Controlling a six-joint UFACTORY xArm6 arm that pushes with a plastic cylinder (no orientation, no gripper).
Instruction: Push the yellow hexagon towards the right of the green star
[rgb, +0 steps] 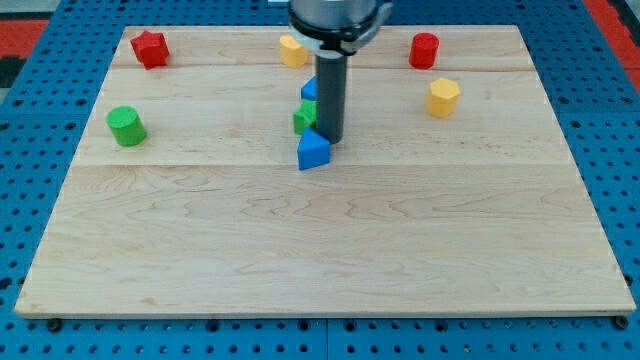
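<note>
No text, label, brand, number or sign can be read anywhere: the board (320, 240), the blocks and the rod are all plain and unmarked.

The board (330, 230) looks like pale wood, several planks joined, with fine grain lines and a smooth matt finish. Under it I see a blue base (30, 190) with rows of small holes, maybe metal or plastic, I cannot tell which. My rod (330, 95) is dark and smooth with a soft shine, and it looks like metal or hard plastic down to my tip (330, 137). The blocks seem painted or solid plastic, evenly coloured and smooth, with a slight gloss: the yellow hexagon (443, 96), the red star (150, 48), the green cylinder (126, 125), the red cylinder (424, 50), and the blue block (313, 150).
</note>
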